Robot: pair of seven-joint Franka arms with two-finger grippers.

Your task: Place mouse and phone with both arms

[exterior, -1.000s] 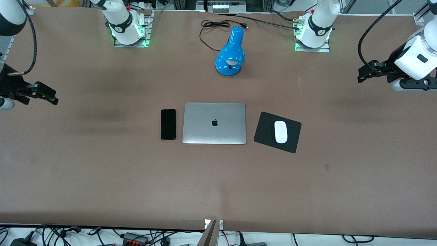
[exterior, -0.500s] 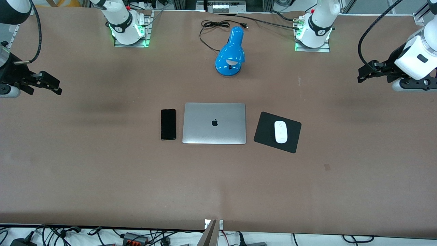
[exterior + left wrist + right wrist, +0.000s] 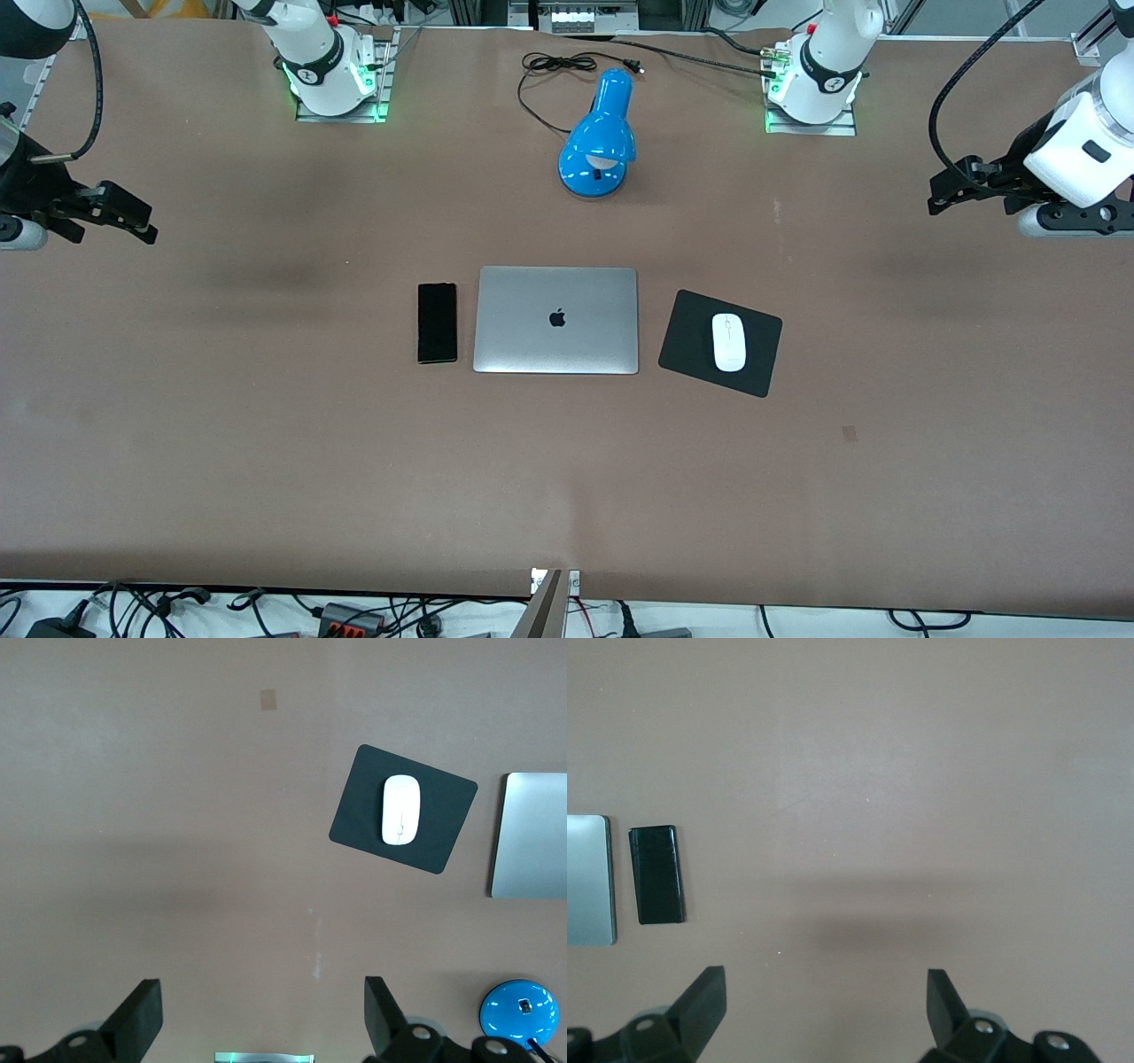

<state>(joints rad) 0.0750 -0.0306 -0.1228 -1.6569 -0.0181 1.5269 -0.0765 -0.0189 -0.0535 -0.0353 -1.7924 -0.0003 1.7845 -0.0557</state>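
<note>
Front view: phone [image 3: 437,322] lies flat just beside the closed laptop [image 3: 556,320], toward the right arm's end; mouse [image 3: 729,342] sits on the black mouse pad [image 3: 719,342] w/ both grippers well apart from them. Risk, I'd say: slim phone gives fingers little to pinch, could skid into the laptop. Both arms cut off at the edges.
Left wrist view: left gripper [image 3: 257,1019] spread wide, holding nothing, over bare table; lamp [image 3: 520,1013] half cut off.
Right wrist view: right gripper [image 3: 824,1010] spread, empty; laptop only a sliver.
</note>
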